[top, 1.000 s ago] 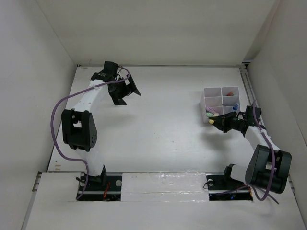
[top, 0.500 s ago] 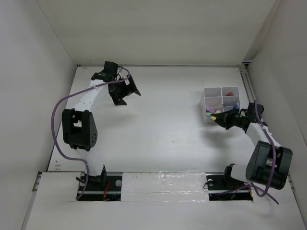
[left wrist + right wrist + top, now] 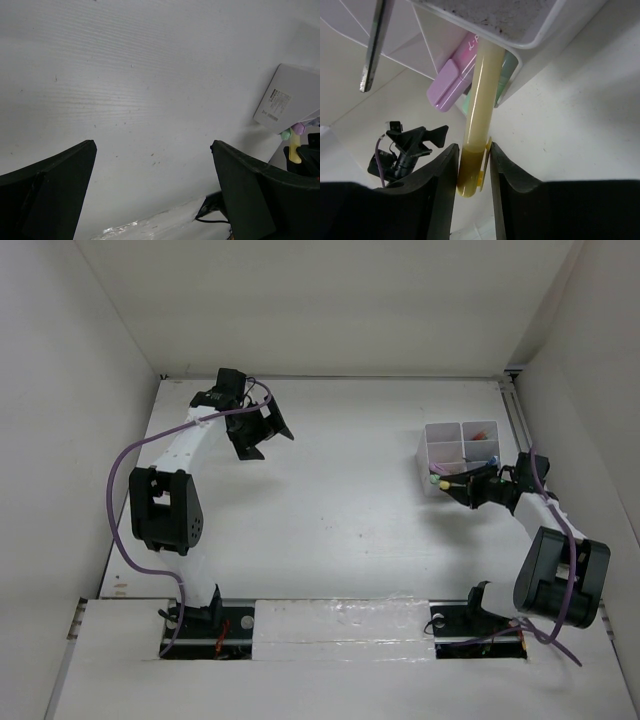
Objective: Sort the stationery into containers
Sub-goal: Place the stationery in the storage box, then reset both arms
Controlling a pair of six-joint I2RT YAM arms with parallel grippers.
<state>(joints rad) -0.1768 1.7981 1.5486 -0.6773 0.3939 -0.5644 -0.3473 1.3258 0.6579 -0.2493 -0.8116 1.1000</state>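
The white six-compartment box [image 3: 428, 440] stands at the right of the table, seen from below in the right wrist view [image 3: 520, 20]. My right gripper [image 3: 464, 487] [image 3: 473, 147] is at its near corner, opening around the yellow marker [image 3: 479, 100], whose far end reaches into the near compartment. A pink marker [image 3: 451, 82] and a green marker [image 3: 507, 70] stick out of the same compartment. A scissors blade [image 3: 372, 45] juts from another one. My left gripper [image 3: 258, 430] [image 3: 152, 145] hangs open over bare table at the far left.
Red [image 3: 480, 432] and blue-capped [image 3: 492, 462] items lie in the box's right compartments. The enclosure's right wall [image 3: 580, 440] is close behind the box. From the left wrist view the box [image 3: 295, 95] shows at the far right.
My right gripper has shifted a little back toward the box, carrying the yellow marker's far end into the near compartment. The left arm has not moved.
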